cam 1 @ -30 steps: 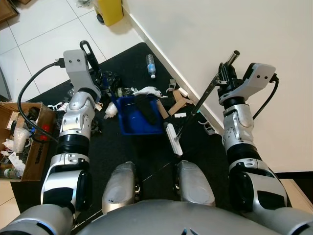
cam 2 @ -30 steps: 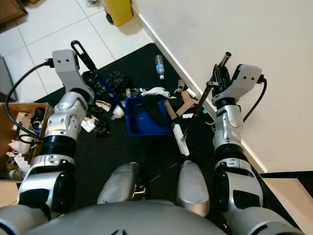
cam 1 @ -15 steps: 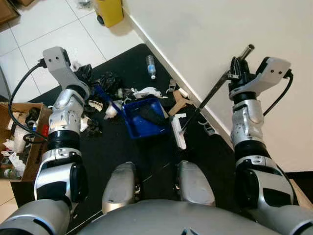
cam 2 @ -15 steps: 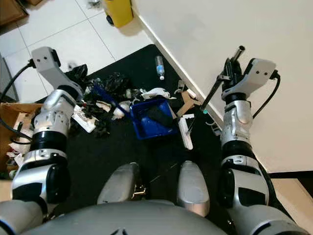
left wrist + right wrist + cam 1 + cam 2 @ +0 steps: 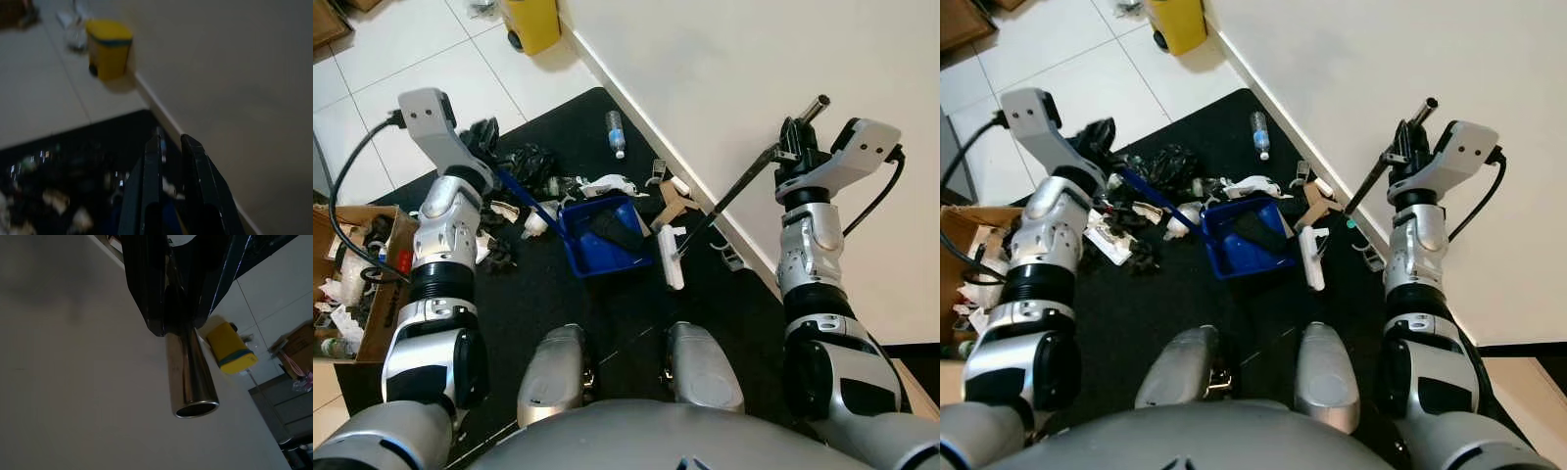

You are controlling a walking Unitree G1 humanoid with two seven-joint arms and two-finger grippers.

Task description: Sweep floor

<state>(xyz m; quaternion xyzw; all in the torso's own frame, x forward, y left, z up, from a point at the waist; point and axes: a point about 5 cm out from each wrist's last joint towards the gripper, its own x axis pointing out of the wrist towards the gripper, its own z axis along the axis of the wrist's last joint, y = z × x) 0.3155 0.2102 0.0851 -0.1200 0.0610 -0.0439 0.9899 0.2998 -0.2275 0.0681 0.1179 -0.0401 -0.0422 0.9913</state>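
Now — right gripper (image 5: 792, 138) gripping broom (image 5: 720, 206), dustpan (image 5: 605, 235) alongside

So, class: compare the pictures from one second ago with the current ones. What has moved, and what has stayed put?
The left gripper swung out toward the robot's left, letting go of the blue dustpan's handle, and the pan turned. The right gripper shifted right, the white broom head staying beside the dustpan. The right grip held. The plastic bottle, yellow bin and cardboard box stayed put.

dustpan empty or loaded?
Loaded: the blue dustpan on the black mat has a dark piece of debris lying inside it.
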